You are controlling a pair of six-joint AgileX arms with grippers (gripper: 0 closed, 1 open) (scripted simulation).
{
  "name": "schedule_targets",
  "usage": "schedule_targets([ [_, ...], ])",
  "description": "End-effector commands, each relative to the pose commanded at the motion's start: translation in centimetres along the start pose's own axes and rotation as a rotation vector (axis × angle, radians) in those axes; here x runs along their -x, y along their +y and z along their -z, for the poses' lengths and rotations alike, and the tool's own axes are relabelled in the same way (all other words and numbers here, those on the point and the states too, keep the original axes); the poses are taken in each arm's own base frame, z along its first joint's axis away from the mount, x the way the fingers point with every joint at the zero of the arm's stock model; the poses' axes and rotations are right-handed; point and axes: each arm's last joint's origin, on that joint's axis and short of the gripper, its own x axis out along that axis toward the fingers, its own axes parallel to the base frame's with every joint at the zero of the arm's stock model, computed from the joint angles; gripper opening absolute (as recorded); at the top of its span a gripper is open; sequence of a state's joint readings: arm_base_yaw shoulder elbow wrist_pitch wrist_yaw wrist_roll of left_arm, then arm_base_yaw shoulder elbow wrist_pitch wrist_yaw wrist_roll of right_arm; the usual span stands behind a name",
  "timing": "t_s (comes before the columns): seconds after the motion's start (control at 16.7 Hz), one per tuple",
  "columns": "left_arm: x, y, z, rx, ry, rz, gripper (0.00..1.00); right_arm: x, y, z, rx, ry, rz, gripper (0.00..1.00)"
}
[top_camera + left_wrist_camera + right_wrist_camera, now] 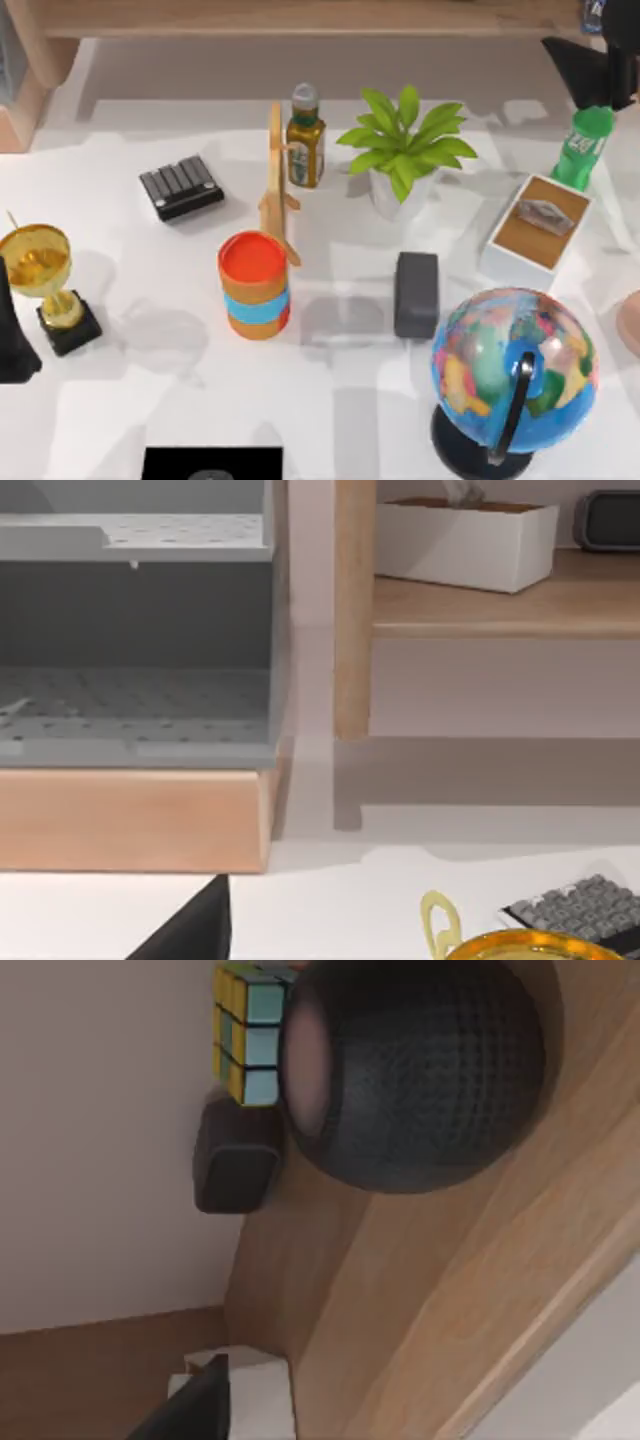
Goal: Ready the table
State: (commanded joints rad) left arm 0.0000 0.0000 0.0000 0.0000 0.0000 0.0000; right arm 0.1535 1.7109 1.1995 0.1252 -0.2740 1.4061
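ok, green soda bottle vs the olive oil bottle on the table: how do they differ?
The green soda bottle is bright green all over and stands near the table's right rear corner, beside the white tissue box. The olive oil bottle is dark amber with a yellow label and grey cap, standing near the middle rear, between the wooden stand and potted plant. The soda bottle's top is hidden by a dark arm part. Both stand upright.

White surface; gold trophy on black base; orange cup banded blue; green plant — white pot; globe blue, patched multicolour; dark grey keyboard; green bottle — Rubik's cube yellow and cyan.
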Motion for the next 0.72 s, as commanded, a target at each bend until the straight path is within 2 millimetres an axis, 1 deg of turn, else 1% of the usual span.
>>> schedule_targets([
  [0.12, 0.0, 0.0, 0.0, 0.0, 0.0, 0.0, 1.0, 3.1, -1.9, -5.9, -0.03, -0.133, -0.136, 1.0],
  [0.18, 0.0, 0.0, 0.0, 0.0, 0.0, 0.0, 1.0, 4.9, -3.1, -8.4, -0.036, -0.199, -0.193, 1.0],
  [0.3, 0.0, 0.0, 0.0, 0.0, 0.0, 0.0, 1.0, 8.8, -6.0, -12.4, -0.032, -0.325, -0.289, 1.0],
  [0.36, 0.0, 0.0, 0.0, 0.0, 0.0, 0.0, 1.0, 10.8, -7.6, -13.9, -0.025, -0.383, -0.326, 1.0],
  [0.42, 0.0, 0.0, 0.0, 0.0, 0.0, 0.0, 1.0, 12.7, -9.3, -15.1, -0.017, -0.437, -0.355, 1.0],
  [0.54, 0.0, 0.0, 0.0, 0.0, 0.0, 0.0, 1.0, 16.2, -12.5, -16.5, -0.002, -0.531, -0.397, 1.0],
  [0.66, 0.0, 0.0, 0.0, 0.0, 0.0, 0.0, 1.0, 18.9, -15.7, -16.8, 0.004, -0.595, -0.415, 1.0],
  [0.72, 0.0, 0.0, 0.0, 0.0, 0.0, 0.0, 1.0, 19.9, -17.1, -16.8, 0.002, -0.617, -0.418, 1.0],
])
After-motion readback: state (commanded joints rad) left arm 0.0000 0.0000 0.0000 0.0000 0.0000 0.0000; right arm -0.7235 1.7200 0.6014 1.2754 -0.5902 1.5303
